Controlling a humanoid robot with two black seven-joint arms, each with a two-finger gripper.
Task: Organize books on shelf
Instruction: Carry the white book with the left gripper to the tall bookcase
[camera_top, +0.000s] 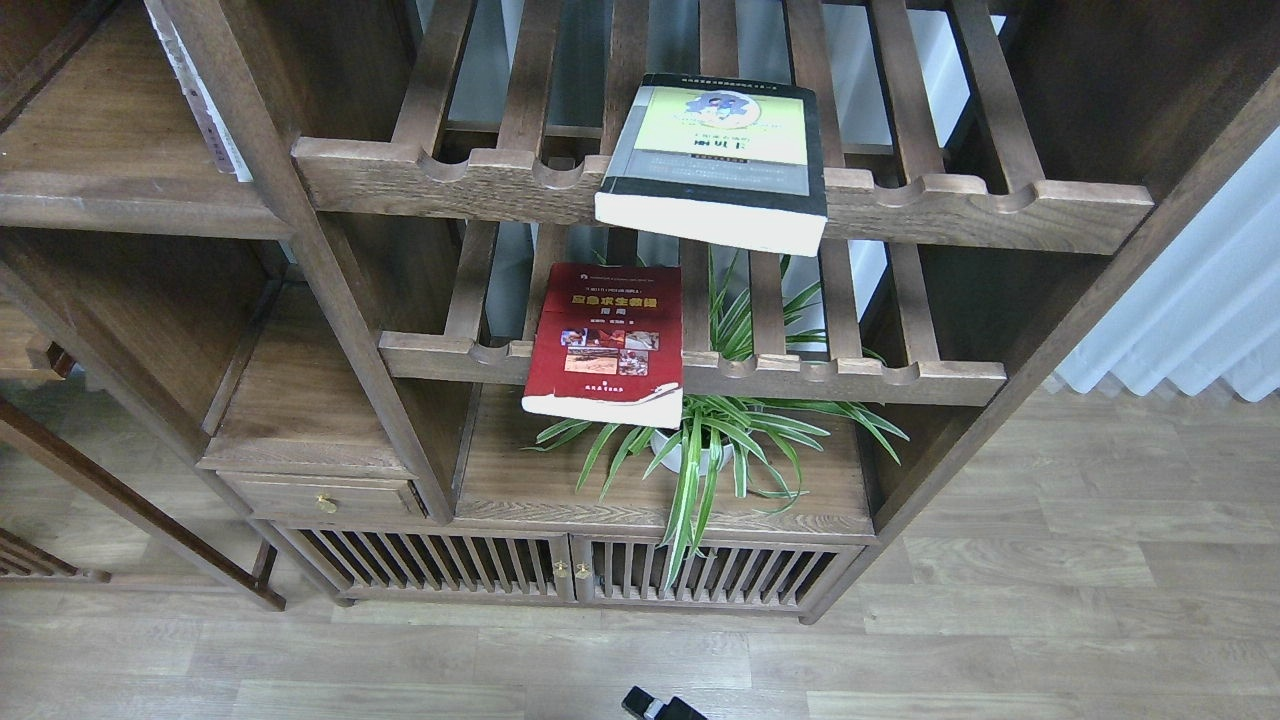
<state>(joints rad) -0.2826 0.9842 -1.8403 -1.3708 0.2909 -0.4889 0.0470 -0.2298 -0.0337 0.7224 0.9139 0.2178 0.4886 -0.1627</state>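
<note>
In the head view, a thick book with a yellow-green cover, a grey band and black borders lies flat on the upper slatted rack, its pale page block hanging over the scalloped front rail a little right of the rack's middle. A red book with a yellow title and small photos lies flat on the lower slatted rack, overhanging that front rail toward its left end. A third, pale book shows only as a thin whitish edge, standing tilted against the upright post at the right end of the solid plank shelf in the upper left compartment. That shelf is dark brown, flat, with a smooth rounded front edge.

A spider plant in a white pot stands on the board beneath the lower rack, its leaves spreading past the front edge and up through the slats.

Counted: three books, two slatted racks, one plant.

Only a small dark part shows at the bottom edge of the view; which arm it belongs to cannot be told, and neither gripper is visible, so how the jaws stand cannot be seen
</note>
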